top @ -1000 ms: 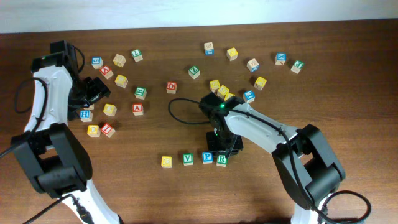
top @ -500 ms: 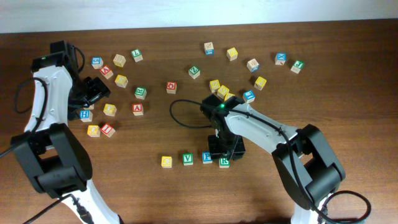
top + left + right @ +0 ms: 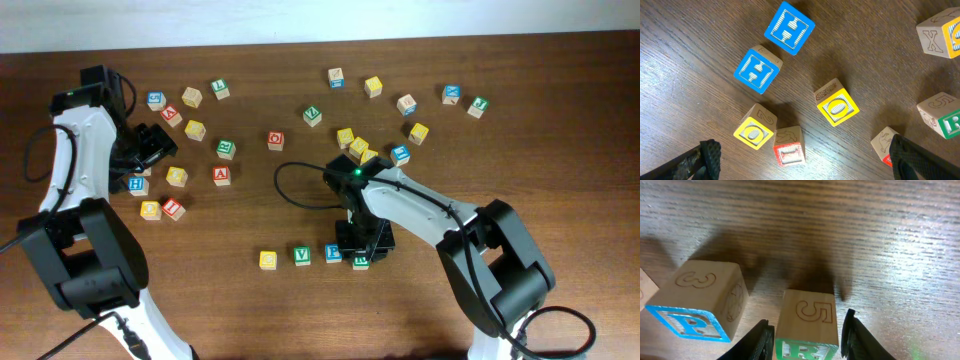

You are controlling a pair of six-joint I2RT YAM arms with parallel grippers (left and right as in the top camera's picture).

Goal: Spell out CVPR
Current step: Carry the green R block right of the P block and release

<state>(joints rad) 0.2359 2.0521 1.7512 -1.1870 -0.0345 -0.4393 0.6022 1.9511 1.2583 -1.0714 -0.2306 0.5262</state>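
Green-lettered R cube (image 3: pixel 807 312) sits gripped in your right claw (image 3: pixel 806 332), just right of the blue P cube (image 3: pixel 695 307), lower centre of frame.

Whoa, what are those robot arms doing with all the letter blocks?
They're spelling CVPR. The right claw sits around the green R block, at the end of a row after the C block, V block and P block. The left claw hangs open over loose blocks off to the side, holding nothing.
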